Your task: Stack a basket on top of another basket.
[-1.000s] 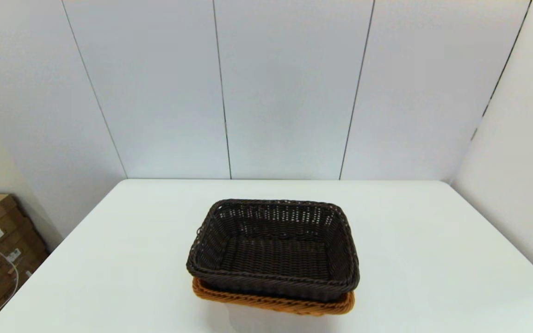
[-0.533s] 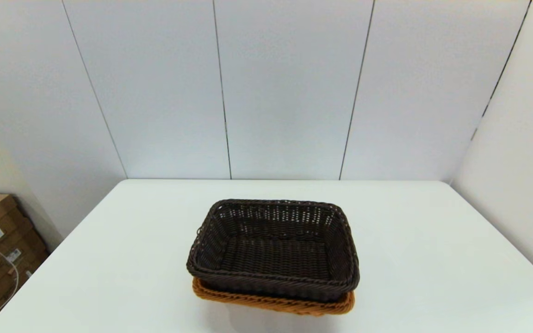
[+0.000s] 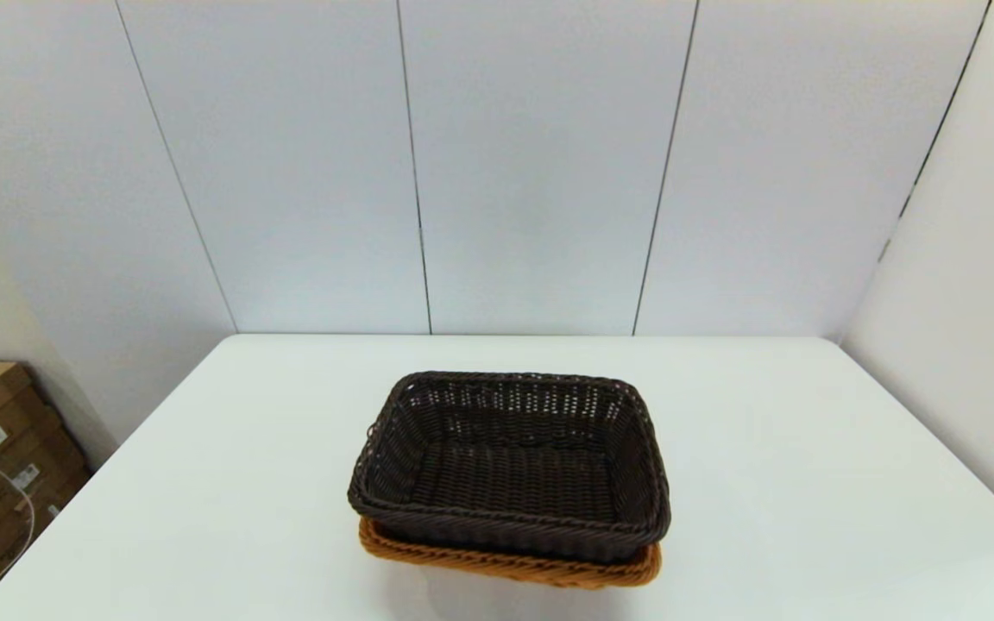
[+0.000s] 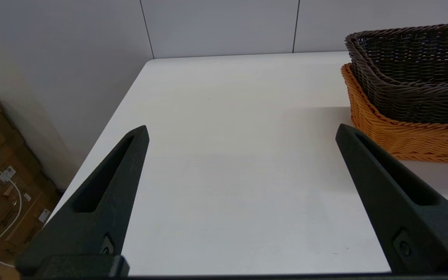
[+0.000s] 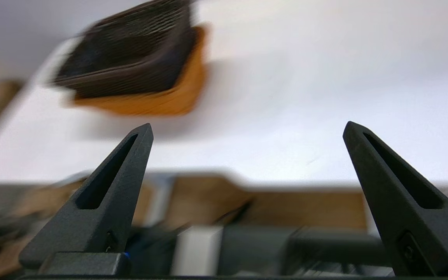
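Dark basket [image 3: 510, 466] nested atop orange basket [image 3: 510, 565], both pincers wide apart.

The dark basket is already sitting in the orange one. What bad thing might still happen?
1. The dark brown basket looks slightly skewed inside the orange basket, so a bump might shift it.
2. The stack sits toward the table's near edge, so a nudge might push it off.
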Motion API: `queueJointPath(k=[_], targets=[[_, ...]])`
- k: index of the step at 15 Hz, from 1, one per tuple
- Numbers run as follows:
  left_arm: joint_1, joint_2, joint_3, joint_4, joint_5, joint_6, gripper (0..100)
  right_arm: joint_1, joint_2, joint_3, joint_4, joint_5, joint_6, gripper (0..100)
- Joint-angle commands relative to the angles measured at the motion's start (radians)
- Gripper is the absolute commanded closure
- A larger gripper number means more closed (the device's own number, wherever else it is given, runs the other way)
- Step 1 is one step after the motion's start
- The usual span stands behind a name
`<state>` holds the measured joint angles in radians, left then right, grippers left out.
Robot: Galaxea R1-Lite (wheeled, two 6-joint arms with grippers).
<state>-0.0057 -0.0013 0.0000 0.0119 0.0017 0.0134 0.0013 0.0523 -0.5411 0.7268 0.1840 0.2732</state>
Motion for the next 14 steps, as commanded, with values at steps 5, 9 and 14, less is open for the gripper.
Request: queueJointPath(k=[5, 9, 14], targets=[[0.000, 0.000, 0.005, 0.000, 0.000, 0.000, 0, 0.000, -0.051, 0.382, -0.475, -0.135, -0.262, 0], [0.000, 0.001, 0.005, 0.000, 0.000, 0.000, 0, 0.000, -0.051, 0.464, -0.511, -0.159, -0.345, 0], [0.000, 0.001, 0.005, 0.000, 0.000, -0.001, 0, 0.000, -0.051, 0.477, -0.544, -0.155, -0.358, 0]])
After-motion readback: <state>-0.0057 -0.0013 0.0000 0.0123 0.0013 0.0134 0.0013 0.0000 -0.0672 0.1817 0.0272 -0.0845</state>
